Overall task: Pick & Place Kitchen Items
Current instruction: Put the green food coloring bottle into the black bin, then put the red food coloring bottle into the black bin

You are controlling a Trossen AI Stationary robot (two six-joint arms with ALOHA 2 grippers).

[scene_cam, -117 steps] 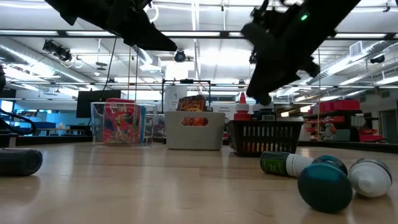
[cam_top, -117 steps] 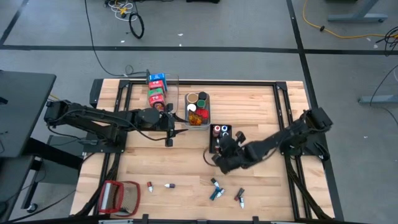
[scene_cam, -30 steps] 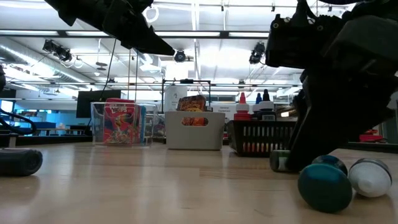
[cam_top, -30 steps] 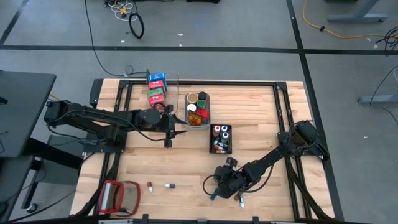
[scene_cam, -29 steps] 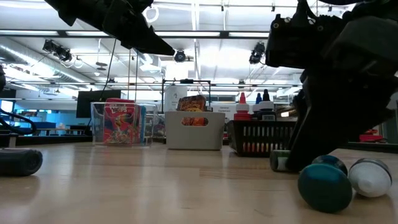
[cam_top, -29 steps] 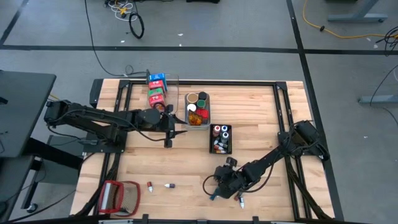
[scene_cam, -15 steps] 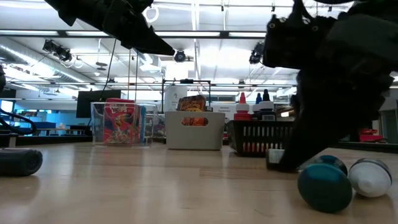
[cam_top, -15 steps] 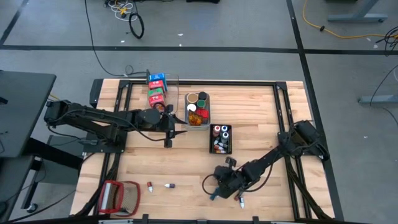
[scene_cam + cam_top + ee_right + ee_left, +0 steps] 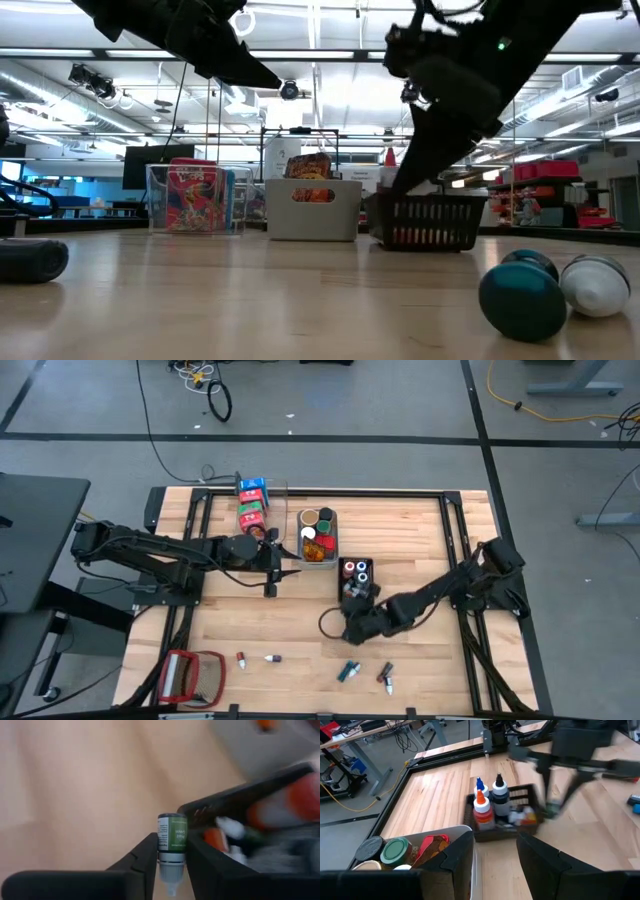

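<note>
Green-labelled bottle [image 9: 172, 845]: long axis in line with the fingers, white cap end toward the wrist, dark base toward the fingertips; clamped between the two fingers of the right gripper [image 9: 170, 851], one finger on each side of its lower body.

Right gripper [image 9: 352, 622]: lower centre of the overhead frame, arm stretched in low from the right edge, fingers narrow, closed on the bottle, just below the black basket [image 9: 366, 598]. In the table-level frame the arm hangs in from the upper right, in front of the basket [image 9: 430, 222].

Black basket: middle of the table; holds upright bottles with red [image 9: 483, 811], blue [image 9: 480, 786] and white [image 9: 499, 791] caps.

Left gripper [image 9: 285, 572]: left of centre, arm reaching in level from the left edge, fingers [image 9: 540, 860] narrowly parted, nothing between them, beside the grey bin [image 9: 333, 550] of jars.

Loose bottles: teal one [image 9: 348, 671] and another [image 9: 385, 678] at lower centre; two more [image 9: 256, 658] at lower left.

Cartons [image 9: 252, 502]: in the clear bin, upper left of centre.
</note>
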